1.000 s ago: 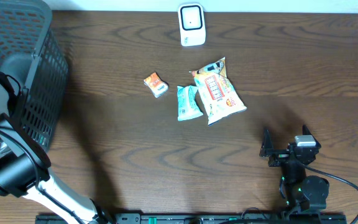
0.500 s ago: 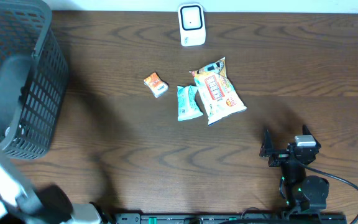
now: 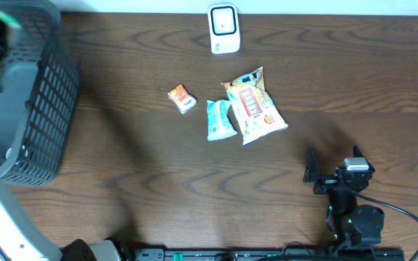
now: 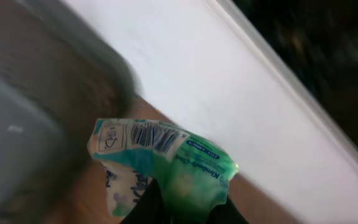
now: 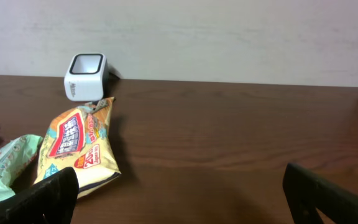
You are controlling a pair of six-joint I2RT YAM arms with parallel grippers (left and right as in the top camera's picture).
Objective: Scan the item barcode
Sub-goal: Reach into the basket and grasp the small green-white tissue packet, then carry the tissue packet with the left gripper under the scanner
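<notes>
Packet (image 4: 166,165), green, is pinched in the closed left end effector (image 4: 184,205) by the basket (image 3: 46,109), its barcode (image 4: 151,135) showing. Right end effector (image 5: 188,202) gapes wide and empty low over the worktop (image 3: 158,167), facing the scanner (image 5: 86,76).

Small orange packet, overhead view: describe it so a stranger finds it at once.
Find the white scanner at the top centre. Of three packets below it, the small orange packet lies leftmost and apart. It is far smaller than the teal bag and yellow bag.
</notes>
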